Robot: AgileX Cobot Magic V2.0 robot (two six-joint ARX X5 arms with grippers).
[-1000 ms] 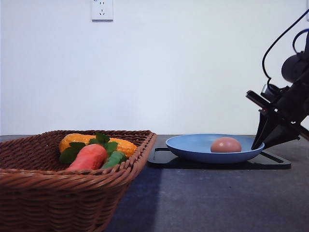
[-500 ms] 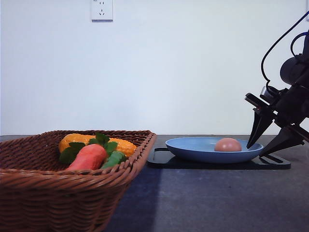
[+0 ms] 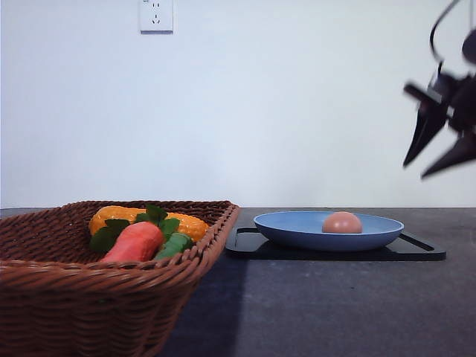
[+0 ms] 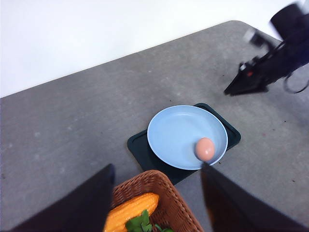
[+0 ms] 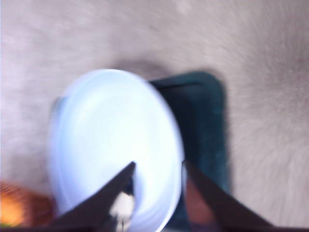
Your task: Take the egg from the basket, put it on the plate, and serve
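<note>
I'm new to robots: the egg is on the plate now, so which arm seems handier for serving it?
Probably the right. Its open end effector hangs well above the level of the plate holding the egg, off its right rim. The left end effector sits back over the basket, farther from the plate.

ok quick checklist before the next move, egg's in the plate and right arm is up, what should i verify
1. Egg rests inside the plate: ok.
2. Plate sits on the black tray: ok.
3. Right gripper is open, empty and well above the plate: ok.
4. Left gripper is open and holds nothing: ok.
5. Basket holds only the carrot, the corn and the green vegetable, with no second egg: cannot tell, its floor is partly hidden.
6. Egg is settled and not rolling: cannot tell from one moment; it lies off centre, near the rim.
</note>
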